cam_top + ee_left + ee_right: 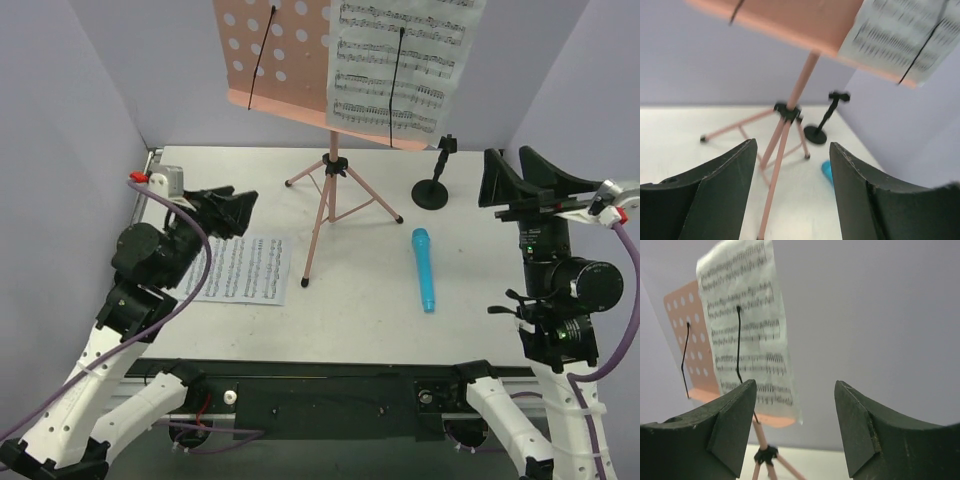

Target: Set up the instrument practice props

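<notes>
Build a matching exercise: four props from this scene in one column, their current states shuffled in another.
1. blue microphone
2. black mic stand
3. pink music stand
4. page by the left arm

A. upright, clip empty
B. lies flat, print facing up
C. lying on its side
D. holds one sheet-music page

Pairs: 1-C; 2-A; 3-D; 4-B

The music stand (300, 62) holds one sheet (432, 60); second sheet (245, 270) lies flat on table (480, 305).
</notes>
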Controlling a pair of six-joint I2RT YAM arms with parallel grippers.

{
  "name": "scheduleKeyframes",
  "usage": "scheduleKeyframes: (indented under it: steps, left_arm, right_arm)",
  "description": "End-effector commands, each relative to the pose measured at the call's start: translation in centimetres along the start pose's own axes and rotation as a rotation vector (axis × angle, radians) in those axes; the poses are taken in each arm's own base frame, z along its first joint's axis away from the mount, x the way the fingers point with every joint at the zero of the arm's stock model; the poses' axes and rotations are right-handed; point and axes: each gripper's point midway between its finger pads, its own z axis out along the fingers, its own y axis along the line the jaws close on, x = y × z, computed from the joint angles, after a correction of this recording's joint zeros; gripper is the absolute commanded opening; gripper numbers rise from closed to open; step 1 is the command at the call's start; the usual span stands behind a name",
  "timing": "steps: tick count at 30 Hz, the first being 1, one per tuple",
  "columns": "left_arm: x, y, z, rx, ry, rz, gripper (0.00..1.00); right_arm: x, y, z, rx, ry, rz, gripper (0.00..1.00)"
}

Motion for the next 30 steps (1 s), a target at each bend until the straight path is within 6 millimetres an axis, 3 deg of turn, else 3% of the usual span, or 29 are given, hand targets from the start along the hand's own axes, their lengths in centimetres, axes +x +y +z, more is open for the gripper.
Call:
scheduleKeyframes:
  steps: [1,3,5,7,8,9,10,14,15,16,17,18,19,20,21,22,23,24,25,30]
  left_arm:
    - [11.7,5.4,-3.1,-0.178,0.299,-0.079,0.70]
    - [14.9,7.0,-4.9,-0.236,0.369,-0.105,0.71]
    - [16.9,8.9,-6.9,-0.337,0.398,-0.142,0.71]
    - [18.2,10.3,-8.6,-0.415,0.394,-0.199,0.73]
    - [17.9,10.3,-9.1,-0.432,0.353,-0.250,0.75]
    - [19.3,11.0,-9.8,-0.459,0.371,-0.270,0.75]
    - [19.2,11.0,-10.2,-0.471,0.333,-0.329,0.76]
    - [21.6,12.5,-12.3,-0.577,0.311,-0.486,0.79]
    - [22.3,12.8,-12.7,-0.603,0.318,-0.514,0.80]
    - [22.7,12.9,-13.1,-0.612,0.325,-0.526,0.80]
    - [23.4,12.9,-13.3,-0.619,0.336,-0.556,0.80]
    - [24.2,13.1,-13.6,-0.622,0.348,-0.567,0.80]
    - [24.7,12.9,-13.6,-0.626,0.352,-0.610,0.80]
    - [25.5,13.1,-14.0,-0.636,0.363,-0.629,0.80]
    - [25.9,12.9,-14.0,-0.636,0.363,-0.677,0.80]
    - [26.5,13.0,-14.1,-0.634,0.359,-0.701,0.80]
    - [26.8,12.8,-14.1,-0.634,0.356,-0.739,0.79]
    - [27.1,13.0,-14.3,-0.635,0.347,-0.759,0.79]
    - [27.2,13.1,-14.3,-0.646,0.329,-0.788,0.79]
    - [27.3,15.2,-15.5,-0.717,0.218,-0.820,0.77]
  right_arm:
    - [9.2,-0.1,-3.1,-0.002,0.292,0.095,0.59]
    - [12.2,-0.1,-4.8,0.000,0.382,0.131,0.59]
    - [14.8,0.3,-6.5,-0.005,0.464,0.162,0.60]
    - [17.6,1.2,-8.2,-0.023,0.555,0.187,0.60]
    - [18.8,1.4,-9.0,-0.023,0.601,0.186,0.60]
    - [20.6,2.4,-10.0,-0.045,0.653,0.175,0.60]
    - [21.6,2.8,-10.7,-0.054,0.689,0.156,0.60]
    - [26.9,7.0,-14.0,-0.162,0.847,0.008,0.60]
    - [28.2,9.0,-14.8,-0.207,0.881,-0.012,0.60]
    - [28.4,10.9,-15.3,-0.266,0.892,-0.013,0.60]
    - [29.9,12.4,-15.8,-0.306,0.927,-0.030,0.60]
    - [29.6,14.4,-15.9,-0.362,0.928,-0.028,0.60]
    - [31.9,15.6,-17.0,-0.408,1.006,-0.054,0.58]
    - [31.1,17.4,-15.7,-0.440,1.003,-0.024,0.56]
    - [33.9,18.5,-17.9,-0.511,1.139,-0.048,0.51]
    - [32.9,20.9,-16.5,-0.593,1.150,-0.011,0.47]
    - [35.0,21.3,-17.5,-0.620,1.247,-0.039,0.46]
    - [34.4,23.2,-16.2,-0.684,1.249,0.004,0.45]
    - [36.7,23.6,-16.9,-0.698,1.323,0.004,0.44]
    - [42.7,26.0,-13.0,-0.682,1.420,0.082,0.35]
